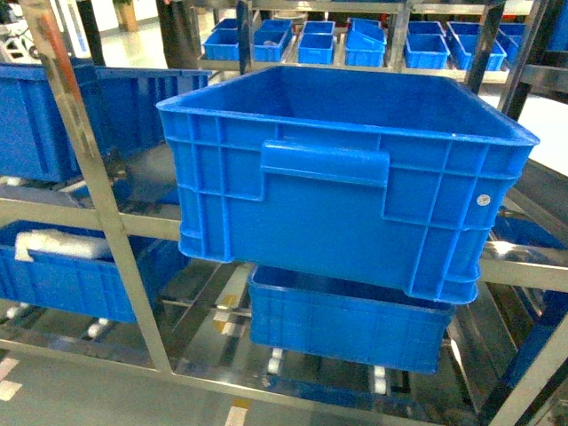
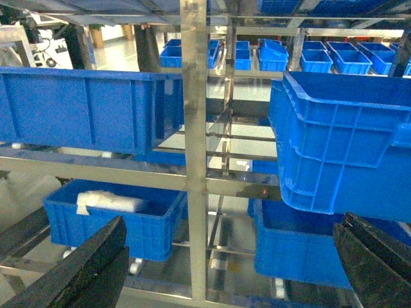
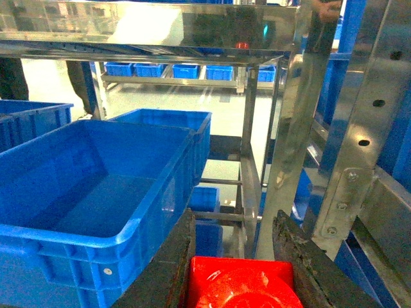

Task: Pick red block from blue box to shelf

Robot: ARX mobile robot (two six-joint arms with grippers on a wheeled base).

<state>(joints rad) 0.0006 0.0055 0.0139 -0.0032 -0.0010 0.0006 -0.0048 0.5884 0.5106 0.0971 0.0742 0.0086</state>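
while the right gripper (image 3: pixel 241 273) is clamped on the red block (image 3: pixel 241 285), its dark fingers (image 3: pixel 170 269) press both sides of it, just in front of the shelf (image 3: pixel 292 147). a big blue crate (image 1: pixel 355 177) sits tilted on the near rail, with another crate (image 1: pixel 346 324) below it. the left gripper (image 2: pixel 225 269) hangs with its jaws spread wide, nothing between them, facing a steel upright (image 2: pixel 194 147). to the left, a low crate (image 2: pixel 112 215) holds a white bundle (image 2: pixel 106 203). no writing can be read anywhere.
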